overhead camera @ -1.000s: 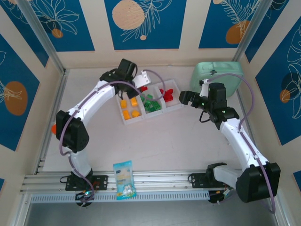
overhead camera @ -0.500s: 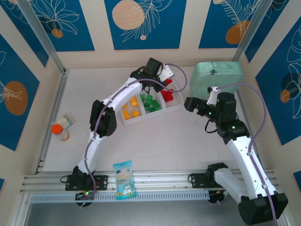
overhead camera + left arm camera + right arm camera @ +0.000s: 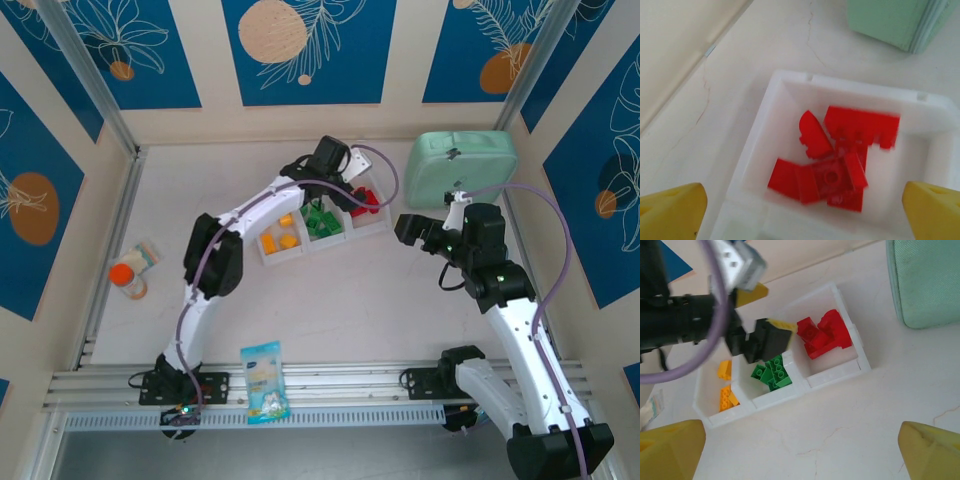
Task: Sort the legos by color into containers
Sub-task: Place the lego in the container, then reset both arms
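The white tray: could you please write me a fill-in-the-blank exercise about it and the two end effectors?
1. The left end effector hangs over the compartment of the white tray that holds the ____ bricks.
2. The middle compartment holds the ____ bricks.
3. The right end effector has its jaws ____.
Missing words: red, green, open.
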